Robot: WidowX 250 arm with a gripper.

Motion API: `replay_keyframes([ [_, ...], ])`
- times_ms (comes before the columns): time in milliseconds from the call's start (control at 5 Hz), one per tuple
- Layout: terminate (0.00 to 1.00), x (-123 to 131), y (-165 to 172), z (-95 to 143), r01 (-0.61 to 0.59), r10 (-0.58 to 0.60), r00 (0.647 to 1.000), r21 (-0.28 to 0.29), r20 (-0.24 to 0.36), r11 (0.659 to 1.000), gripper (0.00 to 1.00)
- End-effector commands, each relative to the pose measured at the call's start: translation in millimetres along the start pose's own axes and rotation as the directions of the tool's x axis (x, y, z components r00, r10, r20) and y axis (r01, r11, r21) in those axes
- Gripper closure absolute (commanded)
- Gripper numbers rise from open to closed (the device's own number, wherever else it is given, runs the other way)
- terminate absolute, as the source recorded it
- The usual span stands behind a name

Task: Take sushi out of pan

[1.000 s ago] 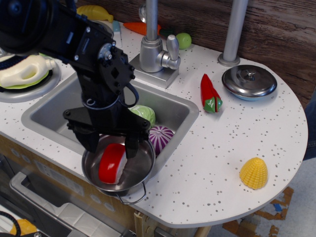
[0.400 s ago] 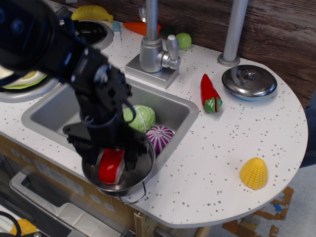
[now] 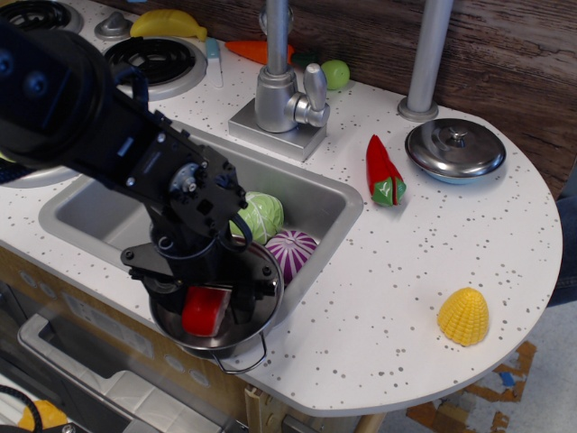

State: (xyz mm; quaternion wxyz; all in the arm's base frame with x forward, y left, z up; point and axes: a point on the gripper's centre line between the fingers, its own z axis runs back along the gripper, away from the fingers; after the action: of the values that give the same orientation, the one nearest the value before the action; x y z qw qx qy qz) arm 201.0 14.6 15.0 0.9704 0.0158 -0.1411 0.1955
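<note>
The sushi (image 3: 204, 311), a red-topped block with a white base, sits inside the pan (image 3: 261, 316), a round shiny steel pot at the sink's front right corner with a wire handle at its near side. My black gripper (image 3: 205, 307) is lowered into the pan with one finger on each side of the sushi, closed against it. The arm hides the far rim of the pan and the top of the sushi.
The sink basin (image 3: 311, 203) holds a green cabbage (image 3: 261, 212) and a purple cabbage (image 3: 294, 251) right behind the pan. A red pepper (image 3: 383, 171), a steel lid (image 3: 455, 147) and a yellow corn piece (image 3: 463, 316) lie on the counter to the right. The faucet (image 3: 279, 81) stands behind the sink.
My gripper has sunk deeper into the pan and its fingers have closed in on the sushi, which now shows less of its length. The arm has swung lower and leftward.
</note>
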Motion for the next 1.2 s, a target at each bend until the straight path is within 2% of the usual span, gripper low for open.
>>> replay_keyframes([
  [0, 0.00, 6, 2, 2, 0.017, -0.017, 1.000, -0.009, -0.004, 1.000, 1.00],
  [200, 0.00, 8, 3, 8, 0.017, -0.017, 1.000, 0.013, -0.001, 1.000, 1.00],
  [400, 0.00, 14, -1, 28, 0.028, -0.028, 1.000, 0.066, 0.013, 0.997, 1.00],
  [600, 0.00, 18, -20, 57, 0.039, -0.035, 0.999, 0.102, -0.036, 0.994, 1.00],
  [800, 0.00, 22, -40, 74, 0.053, -0.047, 0.995, 0.072, -0.092, 0.996, 1.00],
  [1000, 0.00, 20, -73, 68, 0.059, -0.056, 0.992, 0.017, -0.116, 0.998, 1.00],
])
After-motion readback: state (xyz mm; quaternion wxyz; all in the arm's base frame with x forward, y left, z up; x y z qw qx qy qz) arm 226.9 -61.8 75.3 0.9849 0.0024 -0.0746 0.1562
